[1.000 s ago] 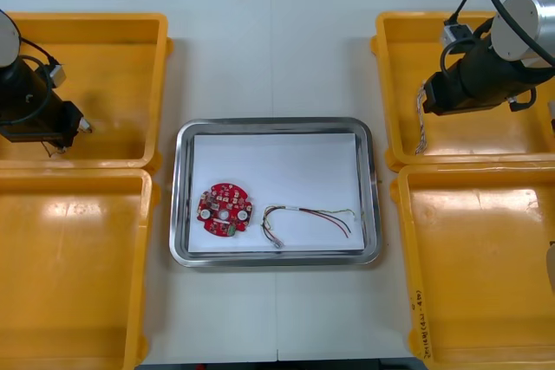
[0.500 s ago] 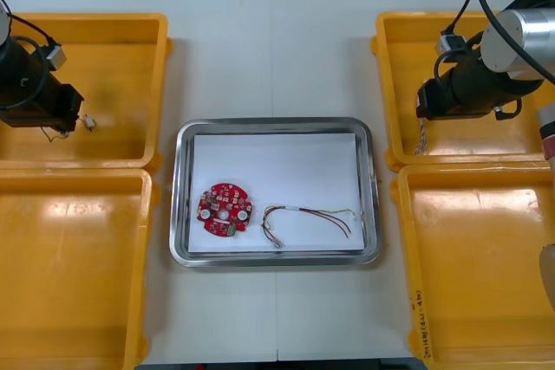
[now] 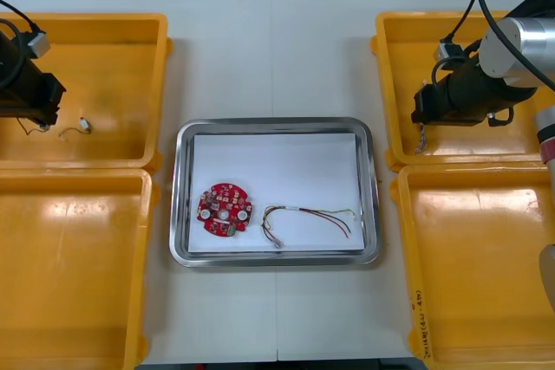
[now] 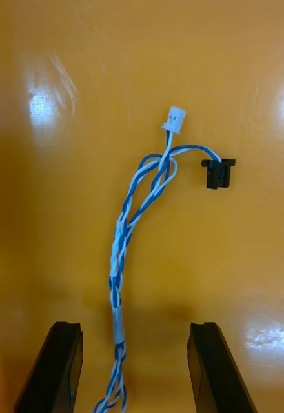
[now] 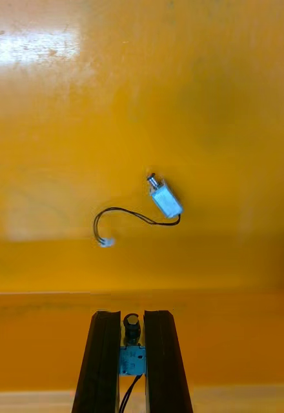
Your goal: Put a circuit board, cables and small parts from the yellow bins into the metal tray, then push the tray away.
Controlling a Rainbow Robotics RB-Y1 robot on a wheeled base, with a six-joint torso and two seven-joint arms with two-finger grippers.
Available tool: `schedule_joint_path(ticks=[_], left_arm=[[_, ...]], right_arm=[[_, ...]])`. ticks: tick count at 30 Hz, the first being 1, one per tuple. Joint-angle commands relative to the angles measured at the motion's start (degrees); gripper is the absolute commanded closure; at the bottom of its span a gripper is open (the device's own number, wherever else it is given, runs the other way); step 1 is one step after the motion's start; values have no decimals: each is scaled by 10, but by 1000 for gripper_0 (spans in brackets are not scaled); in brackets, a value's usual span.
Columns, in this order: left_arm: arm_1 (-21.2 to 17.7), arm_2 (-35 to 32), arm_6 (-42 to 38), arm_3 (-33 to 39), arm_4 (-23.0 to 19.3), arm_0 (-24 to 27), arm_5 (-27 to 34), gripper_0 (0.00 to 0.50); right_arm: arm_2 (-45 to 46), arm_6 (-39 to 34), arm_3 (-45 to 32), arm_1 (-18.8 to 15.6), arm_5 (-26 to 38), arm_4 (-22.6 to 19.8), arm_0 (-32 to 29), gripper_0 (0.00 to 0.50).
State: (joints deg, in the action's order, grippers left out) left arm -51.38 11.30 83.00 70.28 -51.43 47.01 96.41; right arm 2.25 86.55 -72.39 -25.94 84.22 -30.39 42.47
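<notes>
While the left gripper [image 5: 132,316] pinches a held small metal part [image 5: 131,358], its two fingers stand nearly together, parted only by the width of that part. The part's dark round tip sits level with the fingertips and a thin wire trails back from it. Beyond the fingertips, well apart from them, a loose small metal part [image 5: 164,197] lies on the floor of the far left yellow bin [image 3: 104,28]. Its black lead curls off to a small white plug [image 5: 105,242]. Bare bin floor spreads on every side of this loose part.

The right gripper [image 4: 135,326] has its jaws spread wide over the far right yellow bin [image 3: 408,28]. A twisted blue and white cable [image 4: 119,284] runs up the gap between the fingers, closer to one finger than the other and touching neither. Past the fingertips it splits into a white connector [image 4: 174,120] and a black connector [image 4: 218,173], both lying on open floor.

Seen from the front, this gripper hangs by the bin's wall that faces the metal tray [image 3: 276,124], with the cable lying just below it. The tray sits on the table [image 3: 277,49] between the bins, apart from both grippers. A round red circuit board [image 3: 225,210] and a red and yellow cable [image 3: 308,217] lie side by side in its near half, and white lining shows across the far half.
</notes>
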Motion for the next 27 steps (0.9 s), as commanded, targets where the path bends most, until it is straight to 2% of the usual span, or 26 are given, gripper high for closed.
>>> schedule_joint_path(ticks=[1,16,21,24,27], left_arm=[[-40,-30,-54,35,-8,22,28,500],[-47,-124,-83,111,-8,12,96,500],[-46,-146,-145,207,-5,-35,100,500],[-40,-146,-178,242,-10,-43,112,500],[-30,-145,-203,267,-11,-43,133,500]], right_arm=[[-14,-17,3,4,-12,-16,-2,24],[-39,-29,43,4,-31,-19,-2,25],[-44,-35,47,4,-32,-15,-2,26],[-44,-38,51,4,-33,-13,-2,26],[-44,-39,54,4,-33,-13,-2,94]])
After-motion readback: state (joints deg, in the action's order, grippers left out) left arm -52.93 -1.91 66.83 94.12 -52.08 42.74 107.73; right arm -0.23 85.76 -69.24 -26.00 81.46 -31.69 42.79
